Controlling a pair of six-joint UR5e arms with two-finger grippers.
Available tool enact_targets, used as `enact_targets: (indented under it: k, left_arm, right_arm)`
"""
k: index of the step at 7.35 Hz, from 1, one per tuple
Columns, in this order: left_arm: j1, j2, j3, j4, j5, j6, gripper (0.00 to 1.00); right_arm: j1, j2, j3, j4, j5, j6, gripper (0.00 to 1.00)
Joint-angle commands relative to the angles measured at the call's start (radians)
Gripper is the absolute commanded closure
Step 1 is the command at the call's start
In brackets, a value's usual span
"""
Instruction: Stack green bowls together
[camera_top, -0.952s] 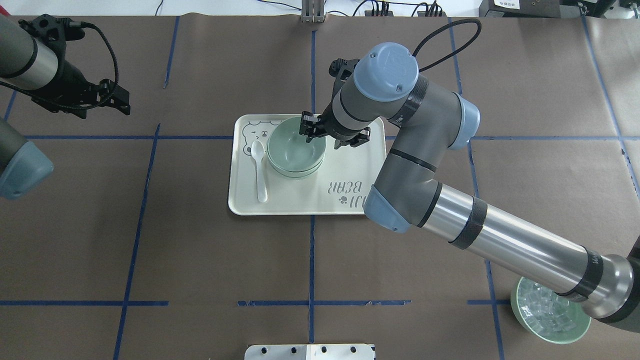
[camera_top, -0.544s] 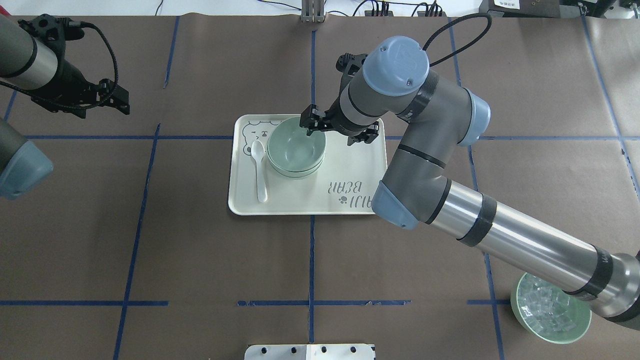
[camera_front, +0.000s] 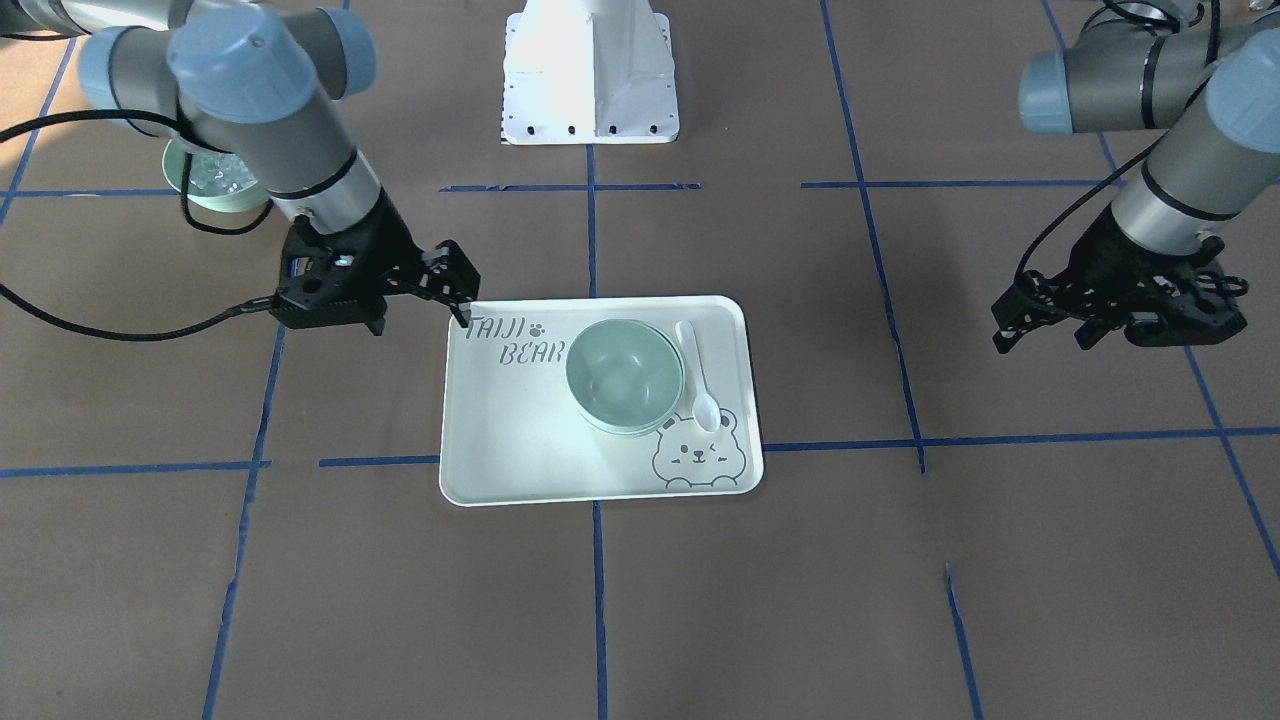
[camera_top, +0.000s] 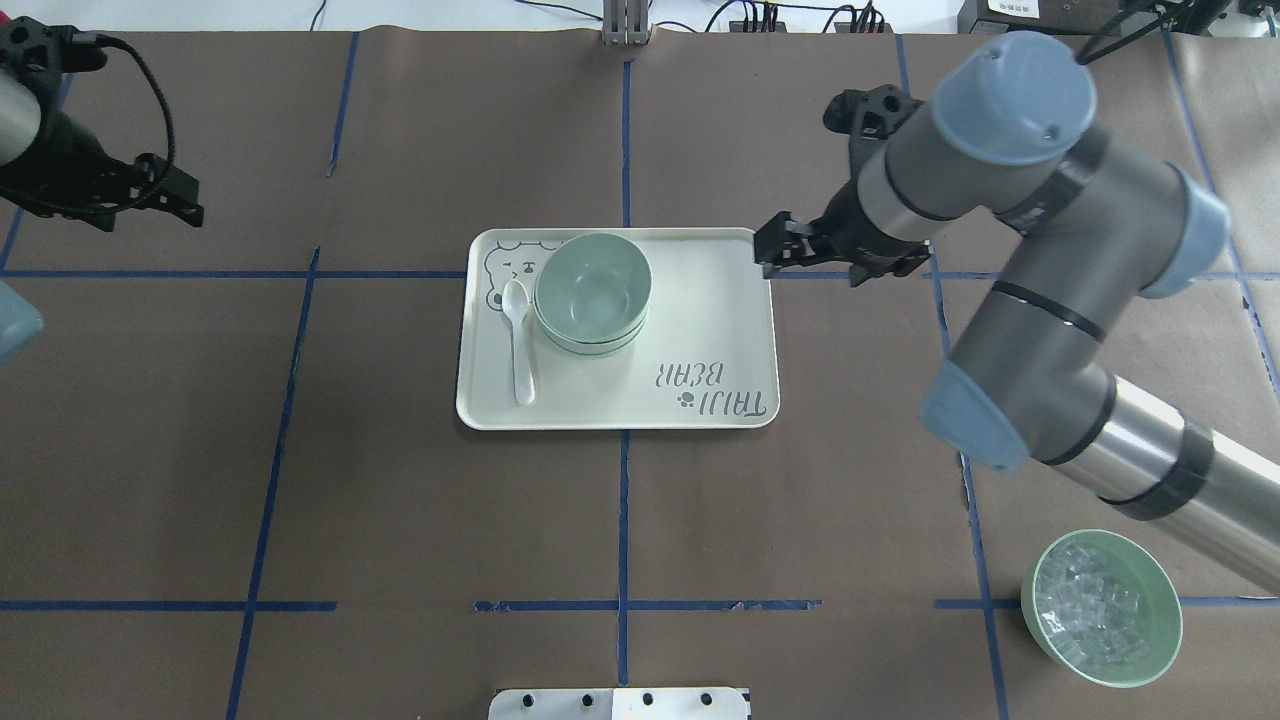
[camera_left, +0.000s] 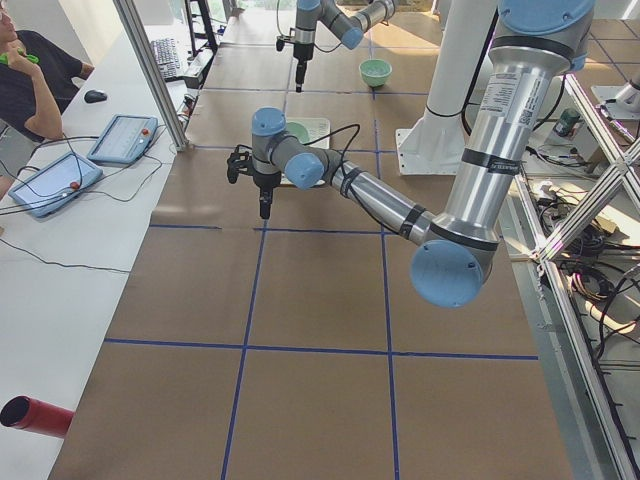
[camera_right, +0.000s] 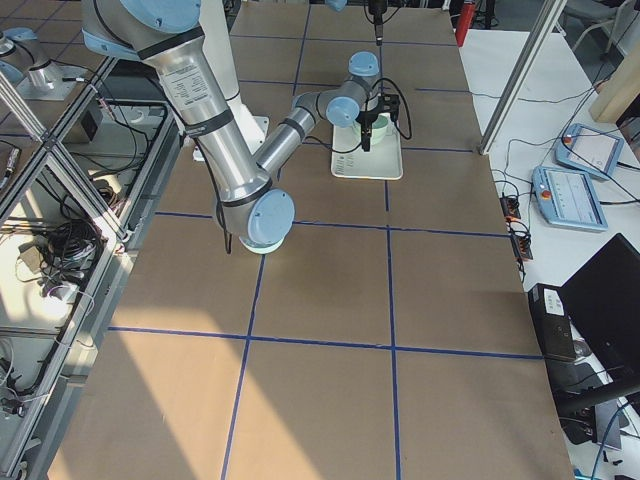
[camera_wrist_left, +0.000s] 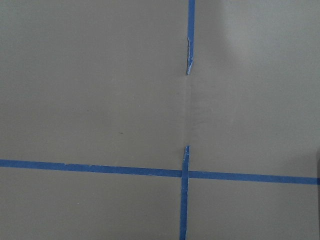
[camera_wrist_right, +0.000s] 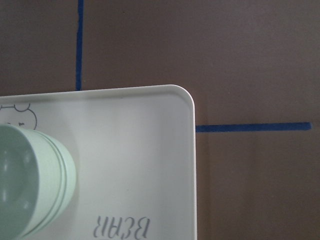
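Note:
The green bowls (camera_top: 592, 290) sit nested in one stack on the far left part of the bear-print tray (camera_top: 700, 340). They also show in the front view (camera_front: 625, 375) and at the left edge of the right wrist view (camera_wrist_right: 30, 190). My right gripper (camera_top: 812, 268) is open and empty. It hangs just past the tray's far right corner, apart from the stack, and shows in the front view (camera_front: 420, 318). My left gripper (camera_top: 150, 215) is open and empty, far out to the left over bare table, and shows in the front view (camera_front: 1042, 338).
A white spoon (camera_top: 518, 340) lies on the tray left of the stack. A like green bowl with clear cubes (camera_top: 1100, 608) stands at the near right, under my right arm. Brown paper with blue tape lines covers the table.
My right gripper has moved from over the bowl stack to the right, off the tray's far right corner. My left gripper has drawn a little further left. The stack has not moved.

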Motion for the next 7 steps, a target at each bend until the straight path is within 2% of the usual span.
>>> enact_targets:
  k: [1,2,4,6,7]
  left_arm:
    - [-0.131,0.118,0.008,0.003,-0.082,0.291,0.0]
    - [-0.195,0.161,0.019,0.009,-0.095,0.413,0.0]
    - [-0.296,0.198,0.075,0.067,-0.095,0.643,0.0]
    - [-0.382,0.197,0.126,0.196,-0.131,0.804,0.0]
    - [-0.396,0.2,0.128,0.23,-0.135,0.857,0.0]
  right_arm:
    - [0.173,-0.206,0.069,-0.009,0.159,-0.28,0.0]
    - [0.249,-0.282,0.066,-0.009,0.206,-0.424,0.0]
    - [0.408,-0.414,0.031,-0.017,0.229,-0.751,0.0]
    - [0.577,-0.447,-0.129,-0.014,0.337,-0.992,0.0]
    - [0.623,-0.451,-0.195,-0.017,0.341,-1.092,0.0]
